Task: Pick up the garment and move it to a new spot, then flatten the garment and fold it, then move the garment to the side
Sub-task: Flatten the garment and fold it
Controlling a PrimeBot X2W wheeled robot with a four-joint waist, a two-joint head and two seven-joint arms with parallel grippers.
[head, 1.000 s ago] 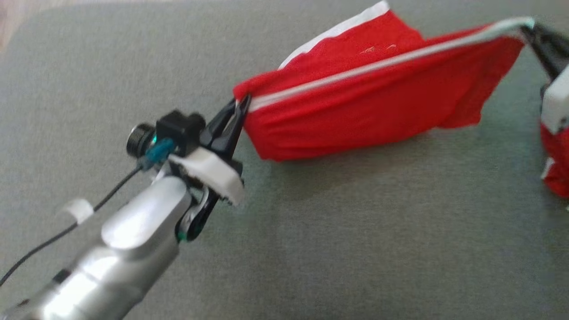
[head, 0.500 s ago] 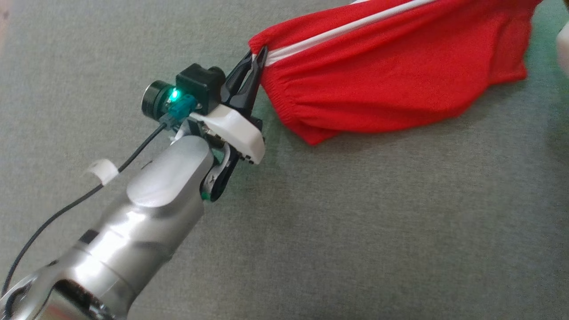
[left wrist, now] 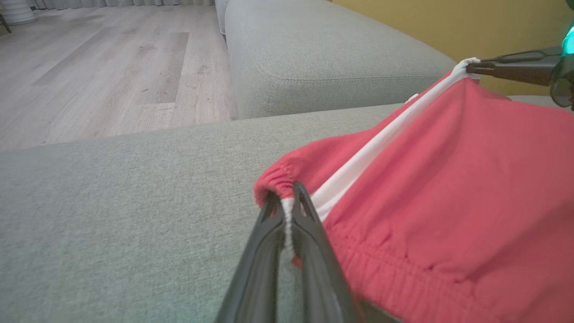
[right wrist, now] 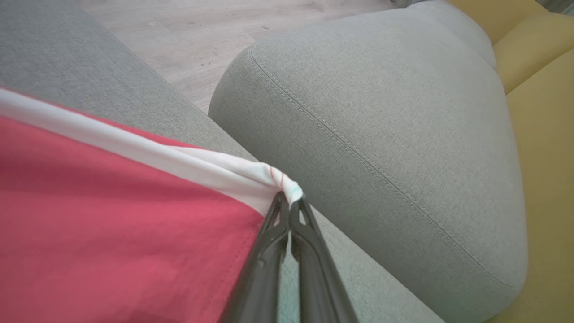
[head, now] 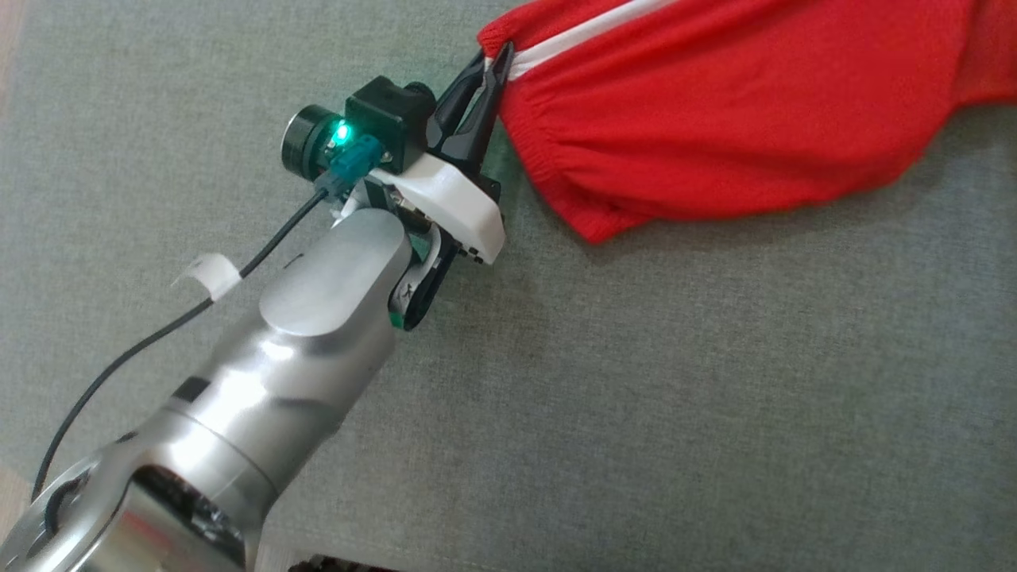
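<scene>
Garment point(head: 755, 119): red, with a white stripe along one edge and a gathered elastic hem. It is held stretched between both grippers, and its lower fold seems to brush the grey sofa seat point(head: 636, 397).
Left gripper point(head: 494, 70): jaws clamped on the gathered corner where the stripe ends.
Right gripper point(right wrist: 289, 201): jaws pinched on the white corner at the opposite end.
Beyond: second grey cushion point(right wrist: 381, 112); wooden floor point(left wrist: 112, 67).
</scene>
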